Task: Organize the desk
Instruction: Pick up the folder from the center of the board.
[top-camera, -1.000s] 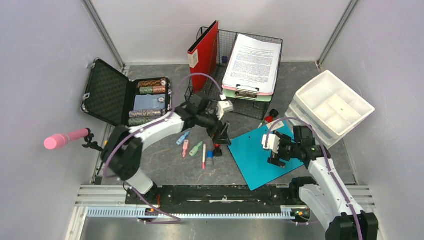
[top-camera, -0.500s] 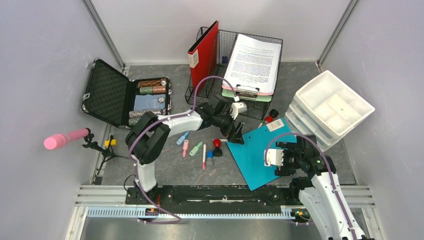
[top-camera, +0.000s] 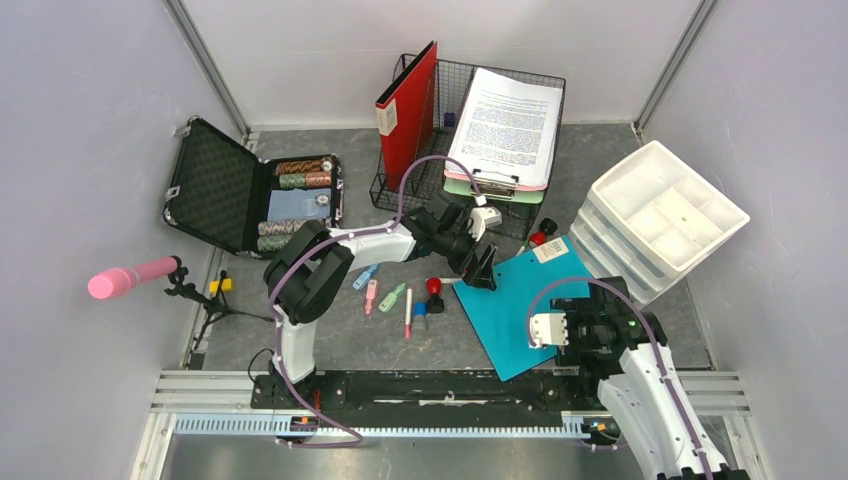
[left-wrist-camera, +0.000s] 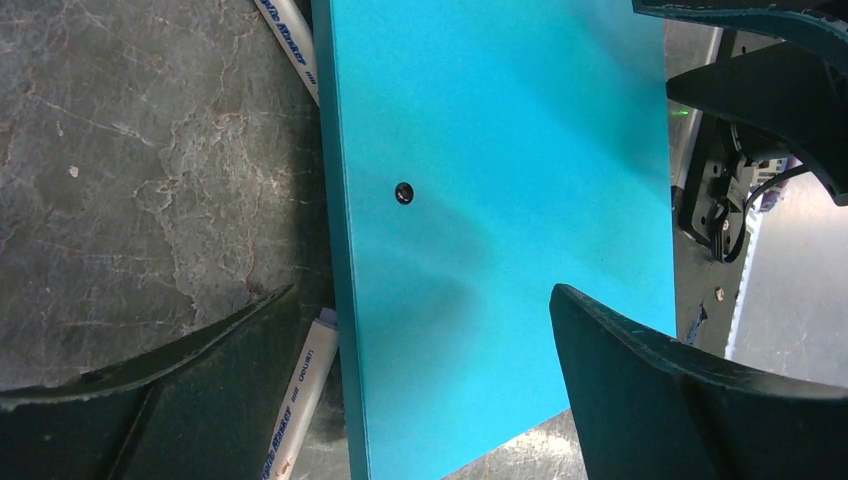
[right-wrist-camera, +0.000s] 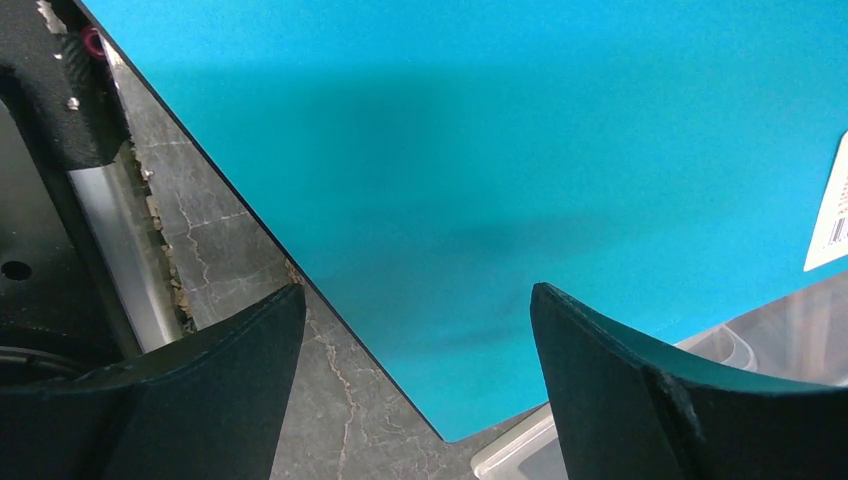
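Wire basket (top-camera: 446, 90) held red binder (top-camera: 408, 105), clipboard (top-camera: 505, 125); black case (top-camera: 210, 185) held rolls (top-camera: 303, 173); left pincer (left-wrist-camera: 422, 292), right pincer (right-wrist-camera: 417, 290) wide, empty.

One teal folder (top-camera: 520, 305), one red binder (top-camera: 408, 100), one wire basket (top-camera: 445, 85), one open black case (top-camera: 215, 190), one white drawer unit (top-camera: 665, 215).

Crowded middle, room at the left
Pens (top-camera: 392, 297) and a blue folder (top-camera: 510, 310) fill the middle; bare bench (top-camera: 345, 332) shows left of the pens.
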